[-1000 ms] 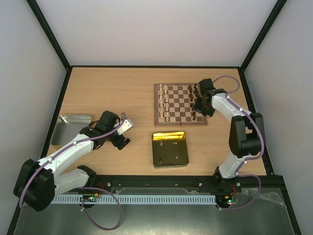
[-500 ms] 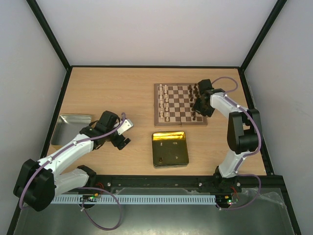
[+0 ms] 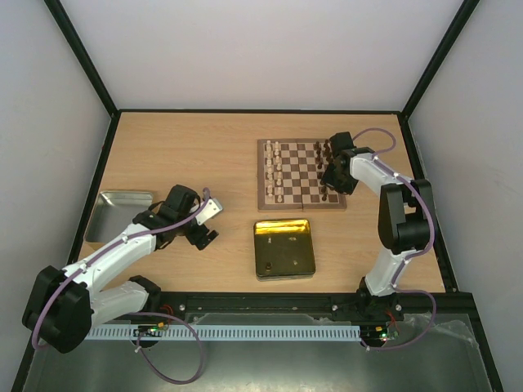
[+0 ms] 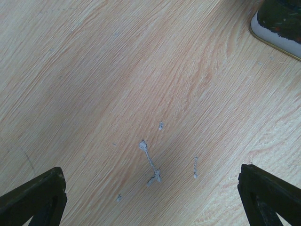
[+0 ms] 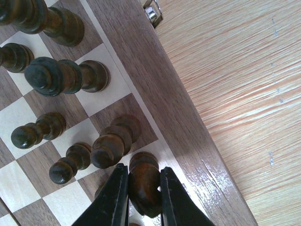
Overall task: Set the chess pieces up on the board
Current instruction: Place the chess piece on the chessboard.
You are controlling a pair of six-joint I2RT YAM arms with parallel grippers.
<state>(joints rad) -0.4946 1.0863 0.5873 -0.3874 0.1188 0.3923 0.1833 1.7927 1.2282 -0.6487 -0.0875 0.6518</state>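
- And there it is: the dark piece (image 5: 143,193) sits squarely in the grip. The right gripper (image 5: 142,172) has its fingers clamped on it from both sides, over the board's (image 5: 141,70) outermost row, the one facing the table's (image 3: 188,155) right edge.
- Its long axis runs the same way as the fingers, so it stands up between them and does not lie across. I can't tell whether its foot is touching the square or is just off it.
- That line-up is what counts next. By my reading, a straight move along the fingers' own line keeps it standing. A sideways drift risks the neighbouring piece (image 5: 113,139), which is just beside it.
- The right arm is plainly the nearer one. The left gripper (image 4: 149,172) hangs well apart over bare wood towards the table's left edge, fingers spread wide, nothing between them.
- Now the count. The right wrist view shows seven dark pieces I can make out, the clamped one included, and maybe another cut off at the frame.
- From above, pale pieces (image 3: 274,170) stand in two files on the board's side towards the left edge. The dark ones stand on the side towards the right edge. Both groups are too small to count there.
- Going outward: one board towards the far right corner, one gold tin (image 3: 260,249) by the near edge, one grey tray (image 3: 114,216) at the left edge, and two arms.
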